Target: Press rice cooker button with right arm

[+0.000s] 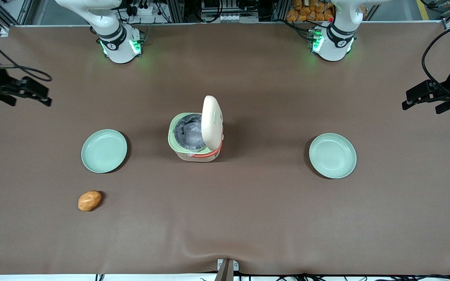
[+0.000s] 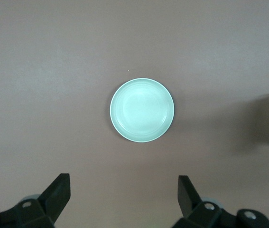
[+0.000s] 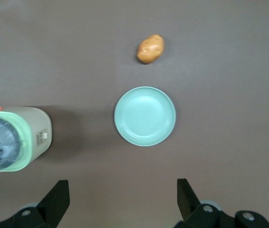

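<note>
The cream rice cooker stands in the middle of the table with its lid raised upright, showing the pale green rim and the grey inside. A coral-orange band shows just below its rim, on the lid's side. It also shows in the right wrist view, with a small button panel on its cream side wall. The right arm's gripper hangs high at the working arm's end of the table, well apart from the cooker. In the right wrist view the gripper is open and empty, above bare table near a pale green plate.
One pale green plate lies toward the working arm's end, with an orange-brown potato nearer the front camera than it. A second pale green plate lies toward the parked arm's end. A brown cloth covers the table.
</note>
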Robot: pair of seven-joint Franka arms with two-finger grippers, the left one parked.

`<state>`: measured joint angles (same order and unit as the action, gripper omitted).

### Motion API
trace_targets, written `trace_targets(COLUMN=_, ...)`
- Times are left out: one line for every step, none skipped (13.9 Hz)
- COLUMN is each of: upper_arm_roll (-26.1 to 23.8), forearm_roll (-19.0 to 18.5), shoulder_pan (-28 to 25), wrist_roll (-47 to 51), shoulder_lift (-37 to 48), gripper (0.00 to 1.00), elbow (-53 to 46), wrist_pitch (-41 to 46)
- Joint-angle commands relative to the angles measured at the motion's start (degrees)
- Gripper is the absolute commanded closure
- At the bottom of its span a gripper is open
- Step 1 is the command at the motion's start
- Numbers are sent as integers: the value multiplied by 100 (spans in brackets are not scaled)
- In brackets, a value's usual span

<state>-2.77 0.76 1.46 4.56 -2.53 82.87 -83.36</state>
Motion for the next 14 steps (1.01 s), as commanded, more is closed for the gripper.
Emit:
trace_targets(upper_arm_roll=163, forearm_roll=-85, shoulder_pan=100, wrist_roll=-515, shoulder_lift=77, gripper=0, elbow=27, wrist_pitch=118)
trace_targets(upper_arm_roll=180, forearm_roll=-85, shoulder_pan=126, wrist_roll=-726, shoulder_lift=68, gripper=0, elbow=27, wrist_pitch=118)
trace_targets(upper_arm_roll=189, forearm_roll=-94, shoulder_pan=126, wrist_roll=-737, shoulder_lift=68, gripper=0, elbow=27, wrist_pitch=144)
trace_targets(upper_arm_roll=189, forearm_roll=-94, shoulder_pan=126, wrist_roll=-746, shoulder_lift=77, gripper=0, elbow=27, wrist_pitch=171)
trace_targets(upper_arm_roll=189, forearm_roll=-94, shoulder_pan=135, wrist_roll=-746, shoulder_lift=77, gripper=0, elbow=10, wrist_pitch=301)
trace_targets(upper_arm_roll=189, forearm_roll=-76, shoulder_pan=152, wrist_roll=-737, shoulder_lift=77, gripper=0, elbow=9, wrist_pitch=424)
trace_targets(upper_arm_roll=189, forearm_roll=-85, shoulder_pan=153, wrist_roll=-737, shoulder_lift=86, gripper=0, elbow=9, wrist_pitch=469)
trace_targets(upper_arm_roll=215, forearm_roll=-85, shoulder_pan=153, wrist_roll=-737, shoulder_lift=86, gripper=0, elbow=9, wrist_pitch=478)
trace_targets(upper_arm_roll=268, forearm_roll=-76, shoulder_pan=144, wrist_roll=-737, shoulder_lift=77, gripper=0, elbow=9, wrist_pitch=478)
trace_targets(upper_arm_roll=268, forearm_roll=-76, shoulder_pan=144, wrist_roll=-755, shoulder_lift=77, gripper=0, elbow=9, wrist_pitch=478)
trace_targets(upper_arm_roll=277, forearm_roll=-76, shoulder_pan=144, wrist_roll=-755, shoulder_lift=77, gripper=0, elbow=9, wrist_pitch=478)
trace_targets(upper_arm_roll=277, forearm_roll=-76, shoulder_pan=144, wrist_roll=-755, shoulder_lift=77, gripper=0, elbow=1, wrist_pitch=478)
trace_targets(upper_arm_roll=277, forearm_roll=-76, shoulder_pan=144, wrist_roll=-738, shoulder_lift=68, gripper=0, elbow=9, wrist_pitch=478)
trace_targets(upper_arm_roll=277, forearm_roll=-76, shoulder_pan=144, wrist_roll=-737, shoulder_lift=68, gripper=0, elbow=9, wrist_pitch=478)
